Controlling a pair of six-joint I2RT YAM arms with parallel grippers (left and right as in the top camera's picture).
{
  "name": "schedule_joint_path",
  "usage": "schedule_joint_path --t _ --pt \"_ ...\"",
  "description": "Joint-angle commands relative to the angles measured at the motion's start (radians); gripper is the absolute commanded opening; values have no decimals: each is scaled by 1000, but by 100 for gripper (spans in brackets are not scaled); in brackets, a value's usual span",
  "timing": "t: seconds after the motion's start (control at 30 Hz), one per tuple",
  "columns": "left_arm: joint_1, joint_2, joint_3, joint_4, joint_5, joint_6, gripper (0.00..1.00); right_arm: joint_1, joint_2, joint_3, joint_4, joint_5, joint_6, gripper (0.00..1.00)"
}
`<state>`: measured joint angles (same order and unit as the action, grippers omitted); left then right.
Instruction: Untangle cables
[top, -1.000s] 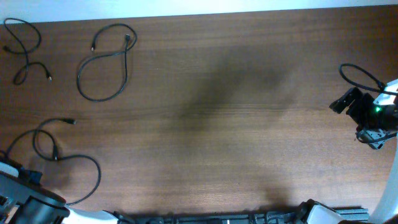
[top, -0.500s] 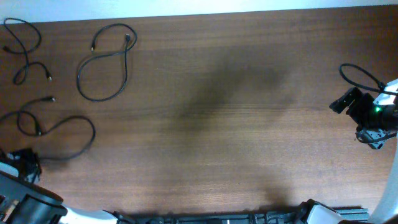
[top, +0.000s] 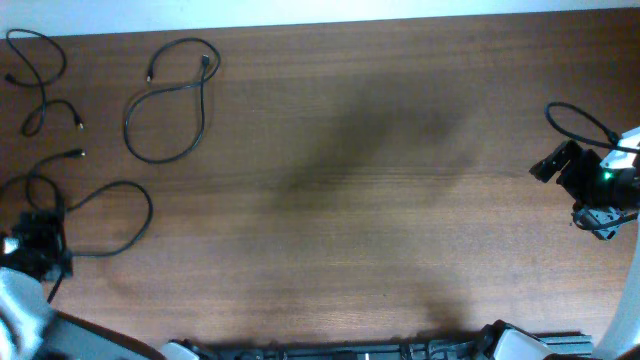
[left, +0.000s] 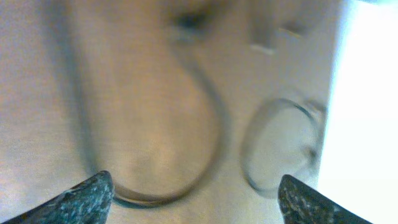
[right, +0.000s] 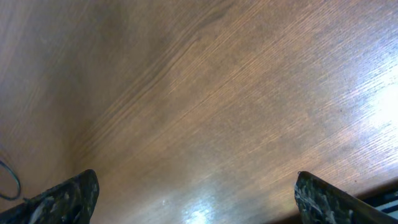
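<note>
Three thin black cables lie at the left of the table: one at the far left corner (top: 40, 72), a looped one (top: 165, 105) beside it, and a third (top: 118, 212) curling nearer the front. My left gripper (top: 42, 238) hovers over the left end of that third cable. In the left wrist view the gripper (left: 196, 202) is open, and the blurred cable loop (left: 211, 130) lies on the table beyond its fingertips, held by nothing. My right gripper (top: 548, 165) stays at the far right, open (right: 196, 199) over bare wood.
A thicker black wire (top: 577, 122) arcs from the right arm near the table's right edge. The table's far edge meets a white surface (top: 320, 12). Arm bases sit along the front edge (top: 350, 350).
My left gripper has opened and let go of the third cable. That cable has shifted toward the back left, and the left arm has come further into the overhead view. The right arm has not moved.
</note>
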<state>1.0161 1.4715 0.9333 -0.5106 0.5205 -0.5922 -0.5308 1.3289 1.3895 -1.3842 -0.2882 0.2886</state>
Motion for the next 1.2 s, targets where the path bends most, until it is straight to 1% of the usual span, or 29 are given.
schedule_joint_path --t 0.0,0.07,0.1,0.13,0.2,0.27,0.33,0.4,0.43,0.5,0.57,0.67,0.73,0.8,0.83,0.9,1.17 --pt "-135 -188 5 0 120 174 99 -5 -2 14 0 9 8 99" --pt "-230 -253 5 1 119 199 99 -5 -2 14 0 9 8 99" --pt "-299 -287 5 7 106 206 99 -5 -2 14 0 9 8 99" --pt "-370 -317 5 9 66 205 99 -5 -2 14 0 9 8 99" --pt "-523 -373 5 10 -58 205 99 -5 -2 14 0 9 8 99" --pt "-625 -409 5 18 -139 223 99 -5 -2 14 0 10 8 99" --pt "-745 -452 5 47 -151 361 99 -5 -2 14 0 9 8 99" --pt "-838 -491 5 53 -163 446 99 -5 -2 14 0 9 8 99" --pt "-880 -509 5 53 -189 459 99 -5 -2 14 0 9 8 98" --pt "-975 -554 5 53 -296 463 99 -5 -2 14 0 9 8 99" --pt "-1039 -592 5 53 -392 463 99 -5 -2 14 0 9 8 99" --pt "-1141 -661 5 52 -599 462 99 -5 -2 14 0 9 8 99" --pt "-1189 -694 5 53 -717 442 99 -5 -2 14 0 9 8 99" --pt "-1218 -713 5 52 -807 380 99 -5 -2 14 0 9 8 99" --pt "-1223 -715 5 53 -821 350 99 -5 -2 14 0 9 8 99" --pt "-1223 -710 5 53 -820 327 99 -5 -2 14 0 9 8 99" --pt "-1223 -690 5 53 -813 327 99 -5 -2 14 0 9 8 99"
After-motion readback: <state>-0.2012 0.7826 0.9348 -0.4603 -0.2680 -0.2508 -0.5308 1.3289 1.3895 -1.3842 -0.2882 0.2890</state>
